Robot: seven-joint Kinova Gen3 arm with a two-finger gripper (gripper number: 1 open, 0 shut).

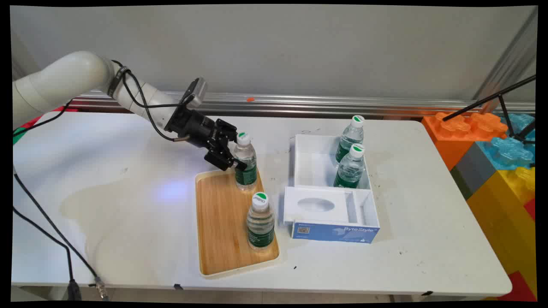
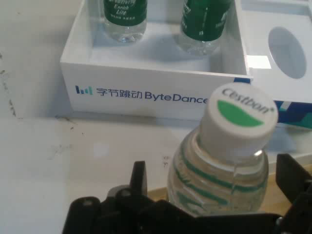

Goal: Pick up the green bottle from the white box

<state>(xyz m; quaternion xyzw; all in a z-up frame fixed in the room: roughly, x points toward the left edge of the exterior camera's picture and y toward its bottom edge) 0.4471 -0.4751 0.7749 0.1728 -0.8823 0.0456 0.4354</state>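
A clear water bottle [image 1: 247,171] with a green label and white cap stands on the far end of a wooden tray [image 1: 218,222]. My gripper [image 1: 236,152] comes at it from the left, open, with one finger on each side of its upper body. In the hand view the bottle [image 2: 239,119] fills the space between my fingers [image 2: 139,180], and small gaps show on both sides. A second, identical bottle [image 1: 260,222] stands at the tray's near right.
Right of the tray, an open white box [image 1: 314,164] holds two more bottles [image 1: 350,137] [image 1: 350,169]. Its lid [image 1: 329,209], blue-fronted, lies against the near side. In the hand view the box wall [image 2: 146,92] lies just beyond the bottle. Big coloured blocks [image 1: 492,141] stand past the table's right edge.
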